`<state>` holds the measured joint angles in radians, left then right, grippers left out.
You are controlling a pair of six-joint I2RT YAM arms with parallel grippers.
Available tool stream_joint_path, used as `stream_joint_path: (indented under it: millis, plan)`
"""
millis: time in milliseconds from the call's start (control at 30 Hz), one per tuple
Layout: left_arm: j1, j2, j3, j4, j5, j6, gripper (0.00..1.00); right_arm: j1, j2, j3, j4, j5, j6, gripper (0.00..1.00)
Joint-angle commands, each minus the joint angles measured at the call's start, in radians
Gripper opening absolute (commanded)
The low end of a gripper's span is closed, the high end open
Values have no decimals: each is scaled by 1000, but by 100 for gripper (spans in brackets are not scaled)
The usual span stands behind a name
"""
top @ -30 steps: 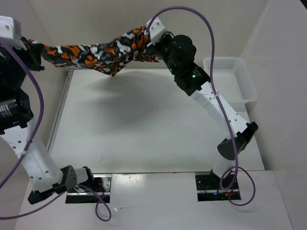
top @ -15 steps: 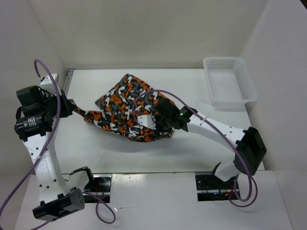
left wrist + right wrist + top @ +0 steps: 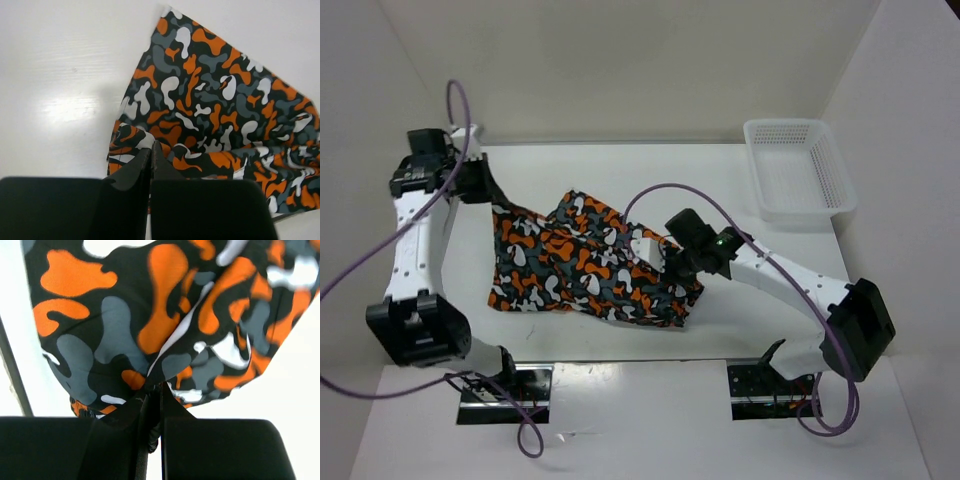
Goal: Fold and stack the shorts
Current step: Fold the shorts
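Down came both arms, so the shorts [image 3: 582, 272] lie rumpled and partly held up between the left gripper [image 3: 488, 196] and right gripper [image 3: 662, 256], each pinching a corner tight; pull apart gently to smooth wrinkles.

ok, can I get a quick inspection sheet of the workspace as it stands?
Surface: white table, with cloth lying mid-left.
Job's things: one pair of shorts, spread out rumpled and unfolded; no stack seen.
Clutter: white mesh basket at the far right corner, apart from the shorts.
Grippers: left pincer shut on the shorts' far-left corner; right pincer shut on a bunched fold at their right edge.
Cables: a purple cable loops off each arm; the right one arcs above the cloth.
Surroundings: plain white walls; nothing else seen.
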<state>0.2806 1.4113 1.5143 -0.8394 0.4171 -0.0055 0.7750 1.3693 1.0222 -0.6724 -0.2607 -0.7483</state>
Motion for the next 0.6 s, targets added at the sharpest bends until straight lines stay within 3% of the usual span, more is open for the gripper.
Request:
stream_joint_path:
  millis: [0, 200, 433, 567]
  plan:
    - [-151, 110, 75, 112, -55, 6, 0, -133, 0, -16, 31, -44, 114, 0]
    - [-276, 308, 141, 198, -146, 6, 0, -299, 11, -69, 122, -40, 194, 0]
    - [-322, 425, 214, 244, -198, 6, 0, -391, 54, -94, 180, -29, 253, 0]
    - [-322, 486, 236, 269, -241, 6, 0, -550, 92, -47, 223, -66, 334, 0]
